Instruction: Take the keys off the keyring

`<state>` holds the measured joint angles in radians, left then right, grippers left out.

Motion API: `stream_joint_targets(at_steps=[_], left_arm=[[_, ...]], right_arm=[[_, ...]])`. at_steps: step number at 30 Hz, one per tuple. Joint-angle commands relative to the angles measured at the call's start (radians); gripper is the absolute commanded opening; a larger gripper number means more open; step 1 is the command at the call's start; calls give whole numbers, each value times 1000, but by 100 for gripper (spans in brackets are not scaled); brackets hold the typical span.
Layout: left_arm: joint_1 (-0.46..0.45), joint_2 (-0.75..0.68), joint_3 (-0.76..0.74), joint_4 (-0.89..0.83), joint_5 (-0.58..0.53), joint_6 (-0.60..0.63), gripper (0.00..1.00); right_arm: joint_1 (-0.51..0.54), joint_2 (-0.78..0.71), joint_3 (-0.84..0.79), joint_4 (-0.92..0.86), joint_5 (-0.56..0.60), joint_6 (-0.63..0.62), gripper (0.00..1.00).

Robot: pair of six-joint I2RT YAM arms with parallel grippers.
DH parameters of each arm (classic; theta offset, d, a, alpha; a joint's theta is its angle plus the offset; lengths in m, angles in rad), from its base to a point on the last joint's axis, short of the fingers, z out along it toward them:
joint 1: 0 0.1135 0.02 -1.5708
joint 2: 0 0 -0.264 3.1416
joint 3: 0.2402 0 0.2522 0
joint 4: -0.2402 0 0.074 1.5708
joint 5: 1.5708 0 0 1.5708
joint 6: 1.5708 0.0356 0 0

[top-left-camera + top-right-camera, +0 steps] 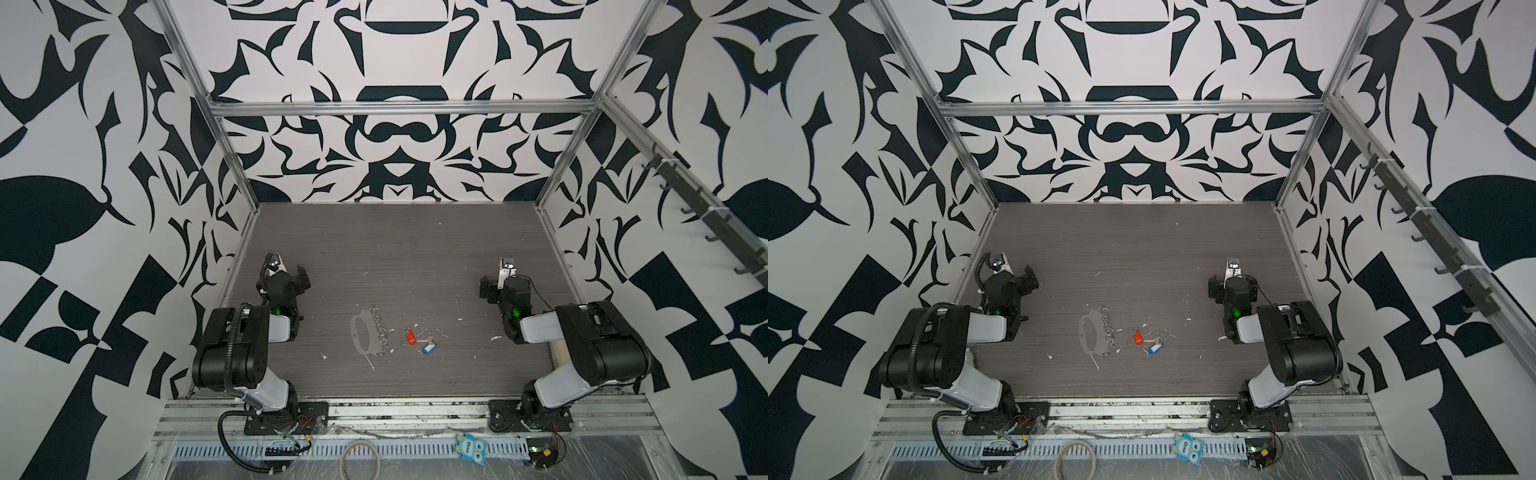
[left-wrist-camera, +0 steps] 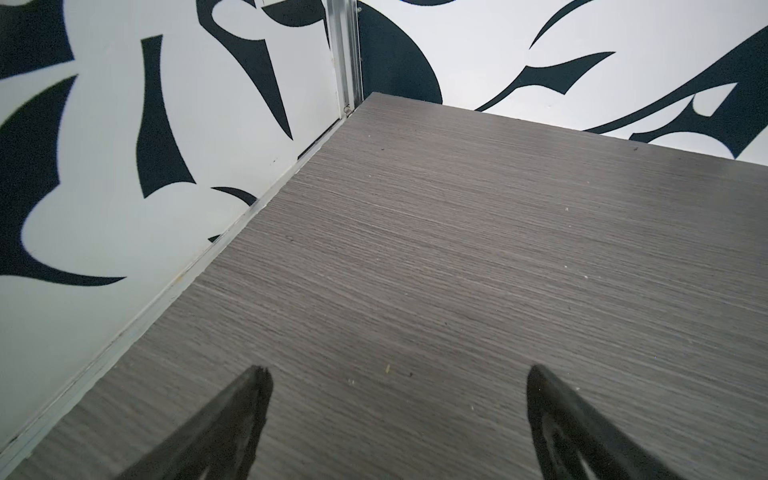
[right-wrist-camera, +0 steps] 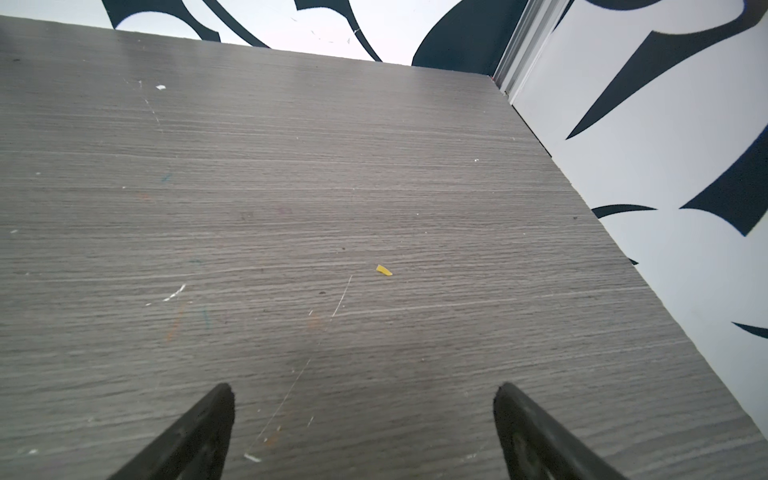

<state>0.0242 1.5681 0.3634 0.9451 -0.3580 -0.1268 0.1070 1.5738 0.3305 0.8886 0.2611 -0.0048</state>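
The keyring (image 1: 365, 334) lies mid-way across the desk (image 1: 374, 249), the red-tagged key (image 1: 410, 336) and blue-tagged key (image 1: 428, 348) just beside its ring row (white scraps (image 1: 494, 338) scattered around). The left hand (image 2: 399, 370) and right hand (image 3: 361, 388) gape empty, well apart from them.

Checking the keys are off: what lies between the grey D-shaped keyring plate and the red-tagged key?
A row of small silver rings, then grey wood-grain table, seen in both top views, separates the translucent grey D-shaped keyring plate from the red-tagged silver key.
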Motion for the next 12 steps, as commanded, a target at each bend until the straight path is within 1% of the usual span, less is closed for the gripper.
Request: stream_joint_targets(at_steps=[1, 12], left_arm=[[3, 4, -5, 31, 3, -4, 99], [3, 5, -5, 30, 3, -5, 99]], right_arm=[[3, -18, 16, 42, -3, 6, 100], [-1, -14, 24, 36, -19, 14, 99]])
